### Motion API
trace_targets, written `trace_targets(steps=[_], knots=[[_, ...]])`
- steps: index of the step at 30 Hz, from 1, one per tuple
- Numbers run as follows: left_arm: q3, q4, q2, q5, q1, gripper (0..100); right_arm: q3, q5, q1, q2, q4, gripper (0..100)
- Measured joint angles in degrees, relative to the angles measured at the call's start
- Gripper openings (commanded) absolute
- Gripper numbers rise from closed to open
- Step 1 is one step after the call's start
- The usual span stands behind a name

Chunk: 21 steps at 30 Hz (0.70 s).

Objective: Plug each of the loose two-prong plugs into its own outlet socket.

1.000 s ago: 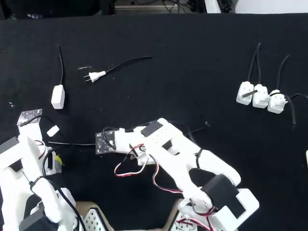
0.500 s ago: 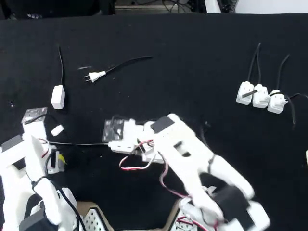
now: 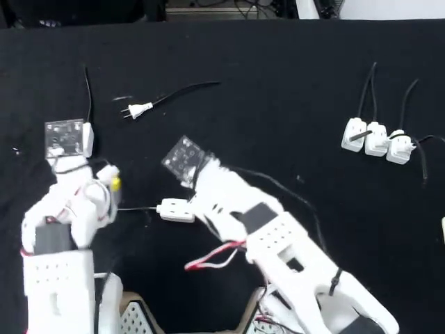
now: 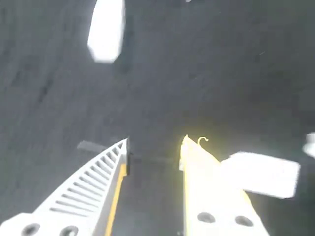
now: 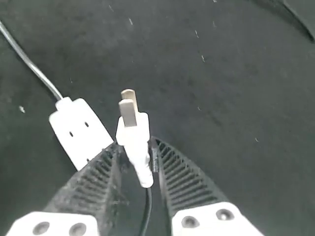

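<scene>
Right wrist: right gripper (image 5: pixel 133 145) clamped on a white plug (image 5: pixel 132 129), prongs forward, just beside a socket (image 5: pixel 81 130); from high, grip hidden under the arm (image 3: pixel 278 243). Left wrist: left gripper (image 4: pixel 155 142) part open, holding nothing, another socket (image 4: pixel 106 29) near; from high, a loose plug (image 3: pixel 139 109) far left.

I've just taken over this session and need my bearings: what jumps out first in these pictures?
The right gripper is clamped on a white two-prong plug, prongs pointing forward, close beside a white outlet socket on the black table. Another loose plug lies farther back on the table's left side. The left gripper hangs open and empty near a second white socket.
</scene>
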Motion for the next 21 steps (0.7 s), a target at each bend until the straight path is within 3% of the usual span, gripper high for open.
trace_targets(steps=[8, 21], knots=[[4.4, -6.1, -9.1, 4.9, 14.0, 18, 3.7, -0.6, -5.4, -5.2, -4.5, 1.0], [8.3, -10.5, -9.7, 7.1, 20.6, 18, 6.6, -0.6, -5.8, -12.2, -4.7, 1.0]])
